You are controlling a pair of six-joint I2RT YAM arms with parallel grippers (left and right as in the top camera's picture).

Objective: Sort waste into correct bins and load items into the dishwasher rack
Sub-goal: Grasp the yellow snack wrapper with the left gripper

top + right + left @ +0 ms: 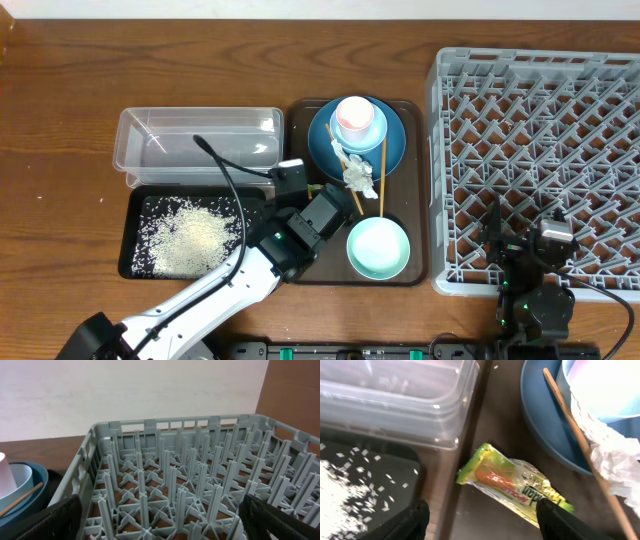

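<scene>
Left pincer (485,519), released wide, hovers above the snack wrapper (512,485), lying diagonally with one end toward the clear tub (395,405).

One large square grey plastic dishwasher rack (438,170), one clear plastic rectangular tub (198,140), one shallow black rectangular tray (127,240) and one brown serving tray (412,200). One wide blue plate-bowl (322,150), one small pale mint-green bowl (378,250), one pale pink-and-white cup (355,115) (whether others nest beneath cannot be told). Two thin wooden chopsticks (382,180), one crumpled white tissue (358,178), one yellow-green snack wrapper (512,485). The loose white rice-like grains (195,240) are too many to count.
</scene>
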